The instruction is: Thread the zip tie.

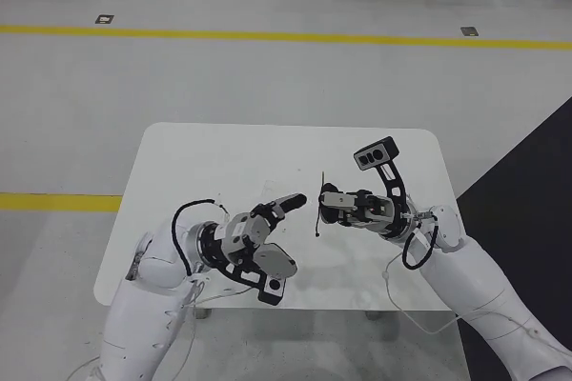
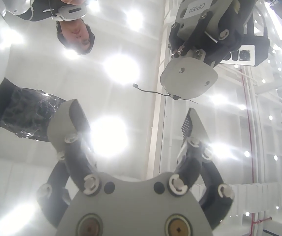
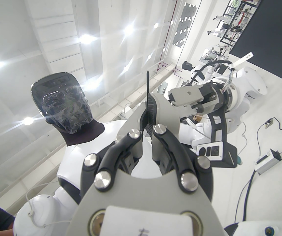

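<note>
1. My right gripper (image 3: 147, 112) is pressed together on the zip tie (image 3: 147, 84). It pinches the thin black strap between its two fingers, partway along it.
2. The zip tie is up in the air over the white table (image 1: 219, 152). It is not lying on it. A bit of strap sticks out past the fingers on each side. In the left wrist view, the longer bit has a small square head at its end. The shorter bit ends in a thin point.
3. My left gripper (image 2: 132, 106) is spread wide and holds nothing. It sits just beside the zip tie with its fingers pointing at it, but it does not touch it.
4. I think the zip tie is very light, and it looks thin and bendy. The loose ends will likely wobble if I bump them.
5. It also looks smooth, so I think it could slip or turn in a weak pinch.
6. I think the best place to grab is close to one end, with the flat sides of the strap between the pads. A hold far from the end would let the tip bend away.
7. The hole in the head looks tiny, so the pointed end has to line up just right.
</note>
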Controlling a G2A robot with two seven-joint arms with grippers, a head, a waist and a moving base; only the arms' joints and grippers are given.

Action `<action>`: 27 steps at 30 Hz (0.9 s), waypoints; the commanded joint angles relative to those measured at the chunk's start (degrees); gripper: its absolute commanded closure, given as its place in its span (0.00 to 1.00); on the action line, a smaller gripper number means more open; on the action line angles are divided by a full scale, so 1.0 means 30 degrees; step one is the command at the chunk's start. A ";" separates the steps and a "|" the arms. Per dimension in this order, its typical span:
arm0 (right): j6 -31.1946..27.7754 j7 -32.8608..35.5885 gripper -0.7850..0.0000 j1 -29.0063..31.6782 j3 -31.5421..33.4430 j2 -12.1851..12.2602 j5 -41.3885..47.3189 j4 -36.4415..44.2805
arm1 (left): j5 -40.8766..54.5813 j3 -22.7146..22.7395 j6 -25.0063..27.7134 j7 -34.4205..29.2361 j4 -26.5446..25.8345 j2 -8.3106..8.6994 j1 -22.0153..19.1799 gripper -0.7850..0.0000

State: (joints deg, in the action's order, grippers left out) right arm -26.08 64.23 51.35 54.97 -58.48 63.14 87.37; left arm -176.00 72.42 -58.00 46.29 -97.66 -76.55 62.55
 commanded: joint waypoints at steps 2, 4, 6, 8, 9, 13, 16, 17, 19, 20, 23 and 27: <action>0.0000 0.0000 1.00 0.0000 0.0000 0.0000 0.0000 0.0000 | 0.0000 0.0275 0.0000 -0.0069 0.0198 -0.0206 0.0206 0.00; 0.0000 0.0000 1.00 0.0000 0.0000 0.0000 0.0000 0.0000 | 0.0000 0.0596 0.0000 -0.0629 0.0396 -0.0426 0.0493 0.00; 0.0000 0.0000 1.00 0.0000 0.0000 0.0000 0.0000 0.0000 | 0.0000 0.1284 0.0000 -0.0883 0.0522 -0.0576 0.0685 0.00; 0.0000 0.0000 1.00 0.0000 0.0000 0.0000 0.0000 0.0000 | 0.0000 0.1871 0.0000 -0.1776 0.0868 -0.0751 0.1039 0.00; 0.0000 0.0000 1.00 0.0000 0.0000 0.0000 0.0000 0.0000 | 0.0000 0.2109 0.0000 -0.2652 0.1171 -0.0858 0.1243 0.00; 0.0000 0.0000 1.00 0.0000 0.0000 0.0000 0.0000 0.0000 | 0.0000 0.2109 0.0000 -0.2652 0.1171 -0.0858 0.1243 0.00; 0.0000 0.0000 1.00 0.0000 0.0000 0.0000 0.0000 0.0000 | 0.0000 0.2109 0.0000 -0.2652 0.1171 -0.0858 0.1243 0.00; 0.0000 0.0000 1.00 0.0000 0.0000 0.0000 0.0000 0.0000 | 0.0000 0.2104 0.0054 -0.2664 0.1099 -0.0853 0.1251 0.00; 0.0000 0.0000 1.00 0.0000 0.0000 0.0000 0.0000 0.0000 | 0.0000 0.2697 0.0000 -0.1049 0.0364 -0.0652 0.0902 0.00; 0.0000 0.0000 1.00 0.0000 0.0000 0.0000 0.0000 0.0000 | 0.0000 0.3295 0.0168 0.0172 -0.0092 -0.0479 0.0599 0.00; 0.0000 0.0000 1.00 0.0000 0.0000 0.0000 0.0000 0.0000 | 0.0000 0.4071 0.2098 0.2114 -0.2160 0.0659 -0.0352 0.00; 0.0000 0.0000 1.00 0.0000 0.0000 0.0000 0.0000 0.0000 | 0.0000 0.3407 0.3591 0.3613 -0.3253 0.2640 -0.1372 0.00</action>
State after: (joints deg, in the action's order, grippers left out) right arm -26.08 64.23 51.35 54.97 -58.49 63.14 87.37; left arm -176.00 83.38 -48.24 56.03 -107.31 -70.30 59.19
